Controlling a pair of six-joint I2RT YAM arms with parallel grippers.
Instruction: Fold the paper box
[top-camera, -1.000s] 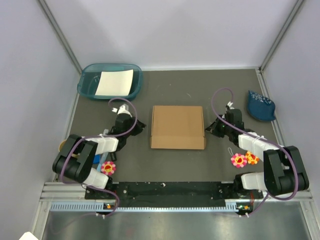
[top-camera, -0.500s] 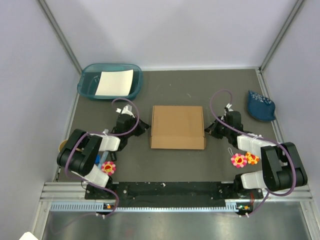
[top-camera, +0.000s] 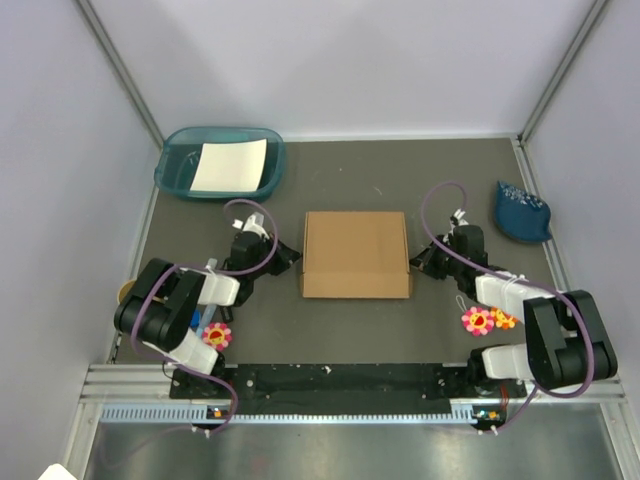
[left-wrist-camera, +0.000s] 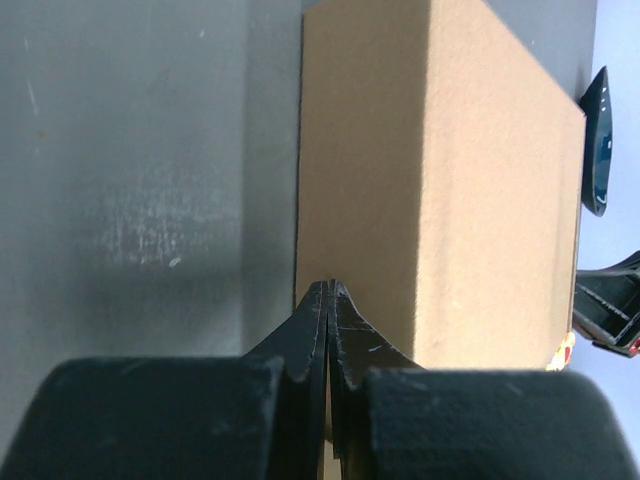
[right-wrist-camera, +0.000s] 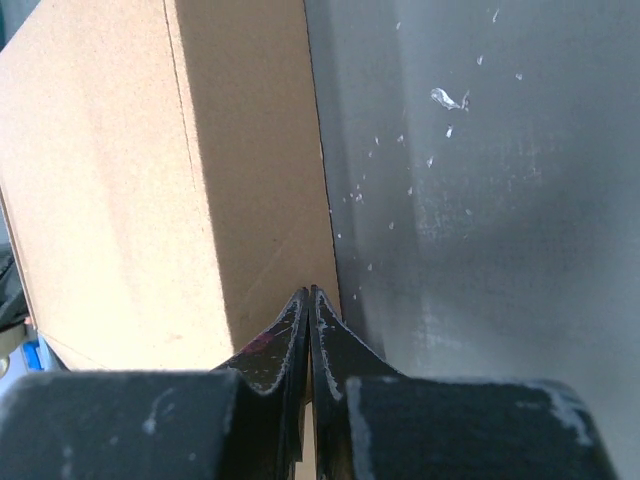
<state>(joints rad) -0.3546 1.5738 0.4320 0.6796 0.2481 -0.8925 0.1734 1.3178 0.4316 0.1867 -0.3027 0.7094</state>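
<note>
The paper box (top-camera: 356, 254) is plain brown cardboard, closed up into a shallow rectangle lying flat in the middle of the table. My left gripper (top-camera: 293, 258) is shut with nothing in it, its tips close against the box's left wall (left-wrist-camera: 345, 180), and I cannot tell if they touch. My right gripper (top-camera: 418, 259) is shut and empty too, its tips close against the box's right wall (right-wrist-camera: 250, 170). In the left wrist view the closed gripper (left-wrist-camera: 330, 287) points at the wall's lower edge. The same holds for the closed gripper (right-wrist-camera: 307, 292) in the right wrist view.
A teal tray (top-camera: 176, 172) holding a white paper sheet (top-camera: 229, 165) stands at the back left. A dark blue object (top-camera: 520, 212) lies at the right edge. Flower-shaped items lie near each arm's base, one (top-camera: 217, 335) on the left and two (top-camera: 478, 320) on the right.
The left gripper has moved inward toward the box's side, to the right, and the right one has barely moved. The box has not moved.
</note>
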